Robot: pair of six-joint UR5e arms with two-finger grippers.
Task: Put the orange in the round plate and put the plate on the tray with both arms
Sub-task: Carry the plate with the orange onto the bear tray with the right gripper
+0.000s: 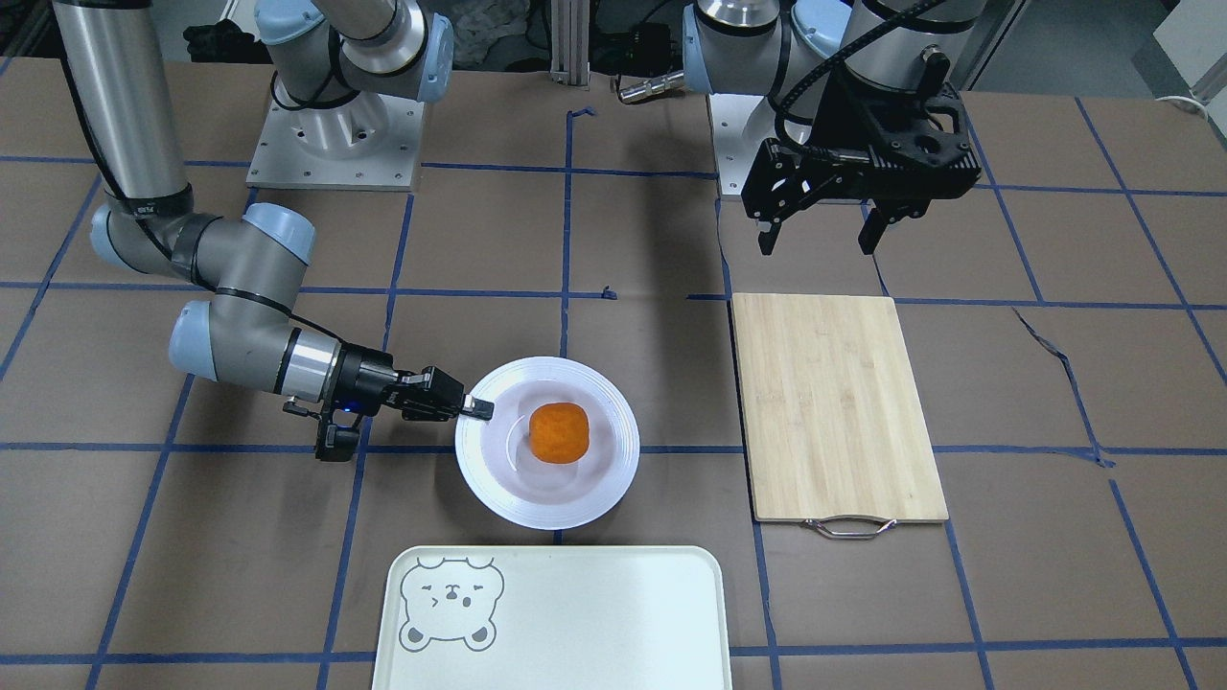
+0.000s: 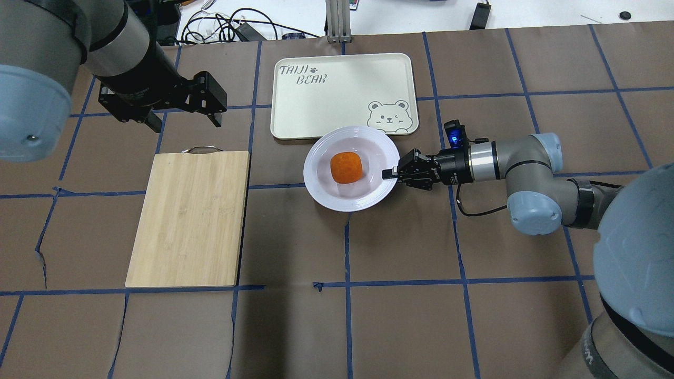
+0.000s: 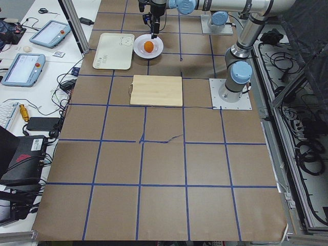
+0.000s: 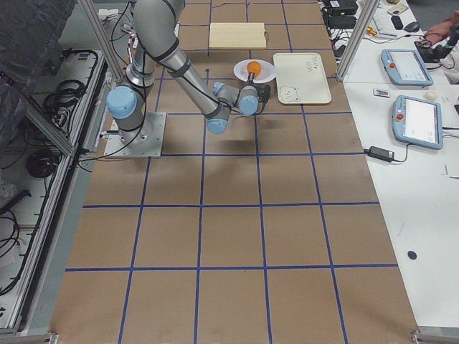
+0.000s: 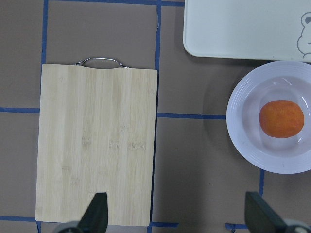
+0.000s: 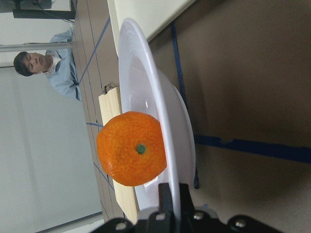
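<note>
Orange [image 1: 558,432] loose at plate [image 1: 613,471] centre, plate just beside tray [image 1: 594,613]; right gripper [image 1: 476,408] pinching one rim edge, left gripper [image 1: 818,245] open, well apart: we fear a one-sided lift tilts plate, rolling orange out.

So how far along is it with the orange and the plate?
Done: the orange lies in the round plate. In hand: the right gripper pinches the plate's rim; the left gripper hangs open, away from it. Left: the plate is beside the tray, not on it.
</note>
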